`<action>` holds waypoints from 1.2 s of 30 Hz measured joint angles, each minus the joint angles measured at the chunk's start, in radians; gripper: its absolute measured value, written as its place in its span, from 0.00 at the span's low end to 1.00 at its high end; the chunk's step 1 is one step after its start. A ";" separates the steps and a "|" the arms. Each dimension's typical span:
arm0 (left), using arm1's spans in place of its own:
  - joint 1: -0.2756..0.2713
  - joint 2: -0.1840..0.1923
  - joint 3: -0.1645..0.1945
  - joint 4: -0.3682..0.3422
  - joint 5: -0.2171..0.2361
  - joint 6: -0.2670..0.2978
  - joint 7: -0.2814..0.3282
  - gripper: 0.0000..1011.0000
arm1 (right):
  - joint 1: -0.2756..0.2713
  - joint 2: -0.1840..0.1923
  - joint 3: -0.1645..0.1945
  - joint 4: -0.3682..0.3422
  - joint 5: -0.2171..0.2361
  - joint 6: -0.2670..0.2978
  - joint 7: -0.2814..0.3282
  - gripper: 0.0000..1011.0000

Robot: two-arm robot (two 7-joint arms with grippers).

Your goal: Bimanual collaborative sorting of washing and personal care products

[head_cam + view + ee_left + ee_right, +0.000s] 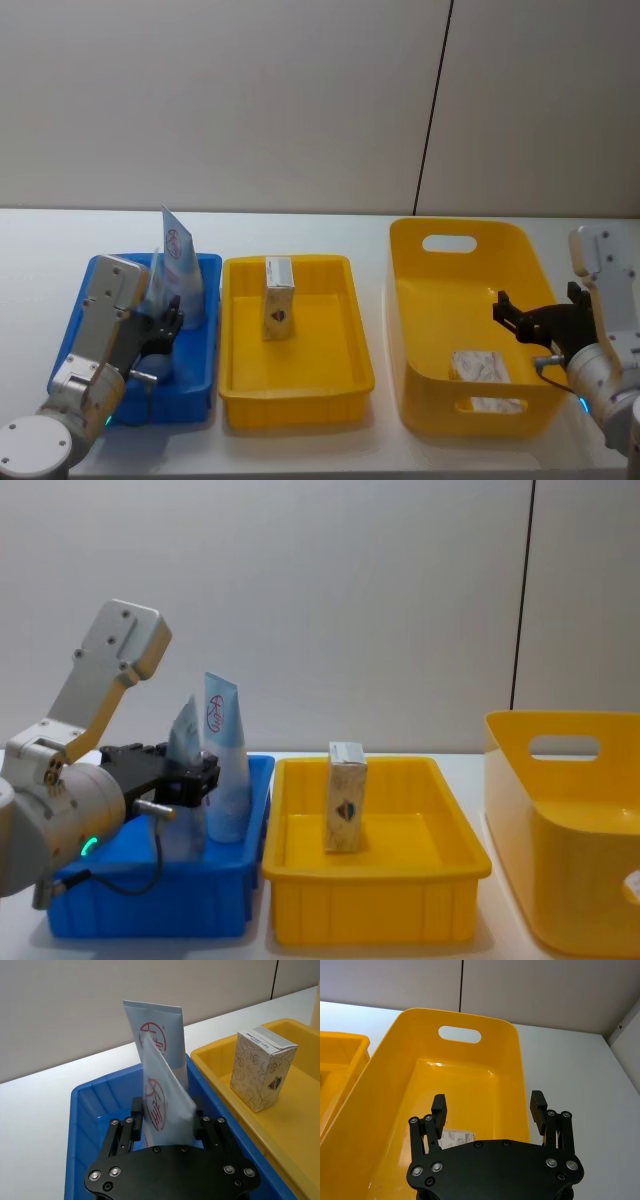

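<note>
1. My left gripper, in the blue tray left of the yellow tray, is closing on an upright squeeze tube.
2. My right gripper, over the tub right of that tray, gapes wide, empty.
3. A carton stands inside the yellow tray.

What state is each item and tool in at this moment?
Left tool, closing on nearer squeeze tube, in blue tray.
Rear squeeze tube, upright.
Tray carton, upright in yellow tray.
Tub carton, lying flat in yellow tub.
Right tool, open, empty, over the tub.
</note>
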 joint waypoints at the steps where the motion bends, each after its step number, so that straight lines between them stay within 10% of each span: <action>1: 0.000 0.000 0.000 0.000 0.000 0.000 0.000 0.51 | 0.000 0.000 0.000 0.000 0.000 0.000 0.000 0.99; 8: -0.001 0.000 0.000 0.001 0.001 0.000 0.000 0.32 | 0.000 0.000 0.000 0.000 0.000 0.000 0.000 0.99; 36: -0.001 0.000 0.000 0.002 0.001 0.000 0.000 0.24 | 0.000 0.000 0.000 0.000 0.000 0.000 0.000 0.99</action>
